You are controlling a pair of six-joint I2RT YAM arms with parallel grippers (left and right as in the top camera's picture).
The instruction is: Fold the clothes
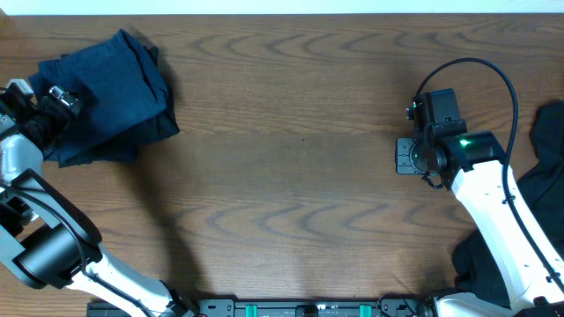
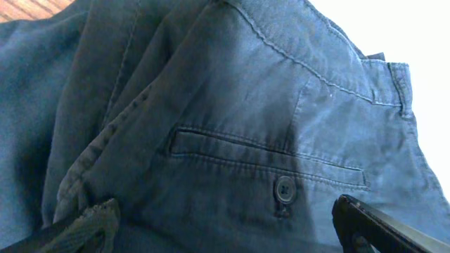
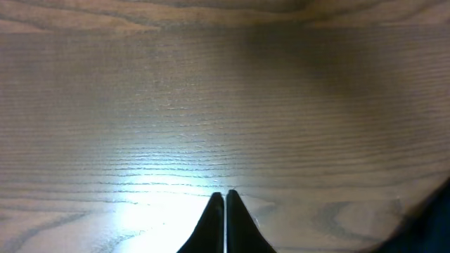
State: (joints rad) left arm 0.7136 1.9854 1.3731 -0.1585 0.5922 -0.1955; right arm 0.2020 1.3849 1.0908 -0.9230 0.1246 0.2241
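From above, the folded blue shorts (image 1: 115,84) lie at the counter's (image 1: 291,176) far left corner, with the left tool (image 1: 63,99) over their edge. The right tool (image 1: 407,157) sits well apart, near a dark clothes heap (image 1: 548,180).

On the left wrist, the fingers (image 2: 380,228) are spread wide over the shorts' buttoned back pocket (image 2: 267,165), gripping nothing.

On the right wrist, the fingers (image 3: 211,225) are pressed together, empty, above wood-grain counter.

Overhead: even, soft light from above; the table (image 1: 291,132) grain is sharp; a faint shadow lies beside the left arm (image 1: 53,251).
Glare: a white patch on the wood just ahead of the right gripper (image 3: 225,204).
Left wrist: burnt-out white beyond the shorts (image 2: 246,126), up and right of the left gripper (image 2: 218,235); its fingers (image 2: 380,225) are blurred.
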